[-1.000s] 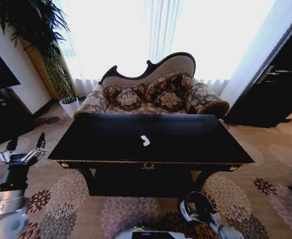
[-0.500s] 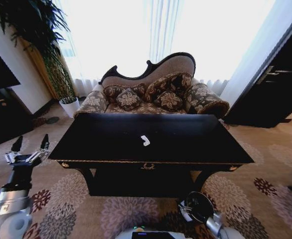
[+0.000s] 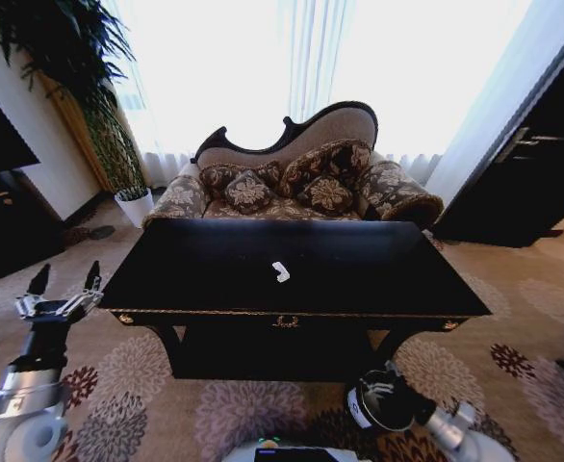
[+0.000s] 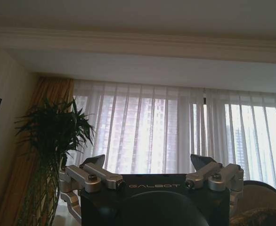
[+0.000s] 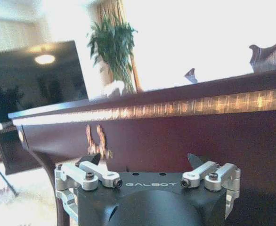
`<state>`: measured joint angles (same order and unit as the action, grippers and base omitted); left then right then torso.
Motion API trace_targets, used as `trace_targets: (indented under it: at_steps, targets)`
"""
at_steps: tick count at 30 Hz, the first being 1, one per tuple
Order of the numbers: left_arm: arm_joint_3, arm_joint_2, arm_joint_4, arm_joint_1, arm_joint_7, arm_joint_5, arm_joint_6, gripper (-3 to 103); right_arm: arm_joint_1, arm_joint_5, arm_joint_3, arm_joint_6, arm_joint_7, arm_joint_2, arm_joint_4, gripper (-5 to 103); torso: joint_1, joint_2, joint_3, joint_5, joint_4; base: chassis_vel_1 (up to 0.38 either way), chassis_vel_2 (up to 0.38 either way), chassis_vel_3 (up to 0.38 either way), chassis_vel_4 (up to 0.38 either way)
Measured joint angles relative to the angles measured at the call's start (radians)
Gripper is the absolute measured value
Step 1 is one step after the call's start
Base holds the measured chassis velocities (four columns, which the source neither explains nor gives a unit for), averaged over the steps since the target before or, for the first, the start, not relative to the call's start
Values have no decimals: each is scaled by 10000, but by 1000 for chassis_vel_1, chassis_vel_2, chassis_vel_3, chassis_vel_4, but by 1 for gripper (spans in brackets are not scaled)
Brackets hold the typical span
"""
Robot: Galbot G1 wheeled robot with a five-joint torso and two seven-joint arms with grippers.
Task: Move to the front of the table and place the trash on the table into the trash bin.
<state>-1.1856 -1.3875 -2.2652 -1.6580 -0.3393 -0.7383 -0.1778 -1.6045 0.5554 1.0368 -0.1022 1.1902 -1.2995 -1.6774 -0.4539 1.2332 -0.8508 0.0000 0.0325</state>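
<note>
One crumpled white paper scrap (image 3: 280, 271) lies near the middle of the glossy black table (image 3: 378, 279), slightly toward the near edge and well apart from every rim. It is the sole piece of trash I can make out on the top. From my right wrist view the same scrap (image 5: 113, 87) shows as a pale lump above the table's front apron (image 5: 185, 136).

The table stands squarely ahead of me, its gold emblem (image 3: 285, 322) facing my base, with a patterned sofa (image 3: 292, 178) on the far side and a potted plant (image 3: 80, 87) at far left.

My left gripper (image 3: 61, 292) is raised off the table's near-left corner, beside the top and not over it, jaws spread wide and empty; the left wrist view confirms both fingers (image 4: 93, 172) splayed around nothing. My right gripper (image 3: 386, 400) sits low in front of the table's near-right leg, below the top. Its jaws also stand wide apart, holding nothing (image 5: 142, 176).

I judge the step in hand to be the approach. To do it well I should halt close enough that the scrap falls within easy reach, then descend on it from above with the jaws straddling its bulk, since thin paper may slide on the glossy surface.
</note>
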Motion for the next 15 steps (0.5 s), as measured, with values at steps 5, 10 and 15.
trace_targets:
  at_steps: [5,10,15]
  targets:
    - [7,-24,10,20,2,-1,0,100,245,964,393,1040,-179,363,-742,100,0,0,0,0,-1,0,0,0,0]
    - [-15,-24,35,21,3,-2,0,100,422,1775,620,1823,-513,695,-1446,100,0,0,0,-1,-1,0,0,0,0]
    - [-70,6,28,8,5,-30,0,100,653,2535,731,2327,-908,1110,-2108,100,0,0,-1,-2,-1,0,0,0,0]
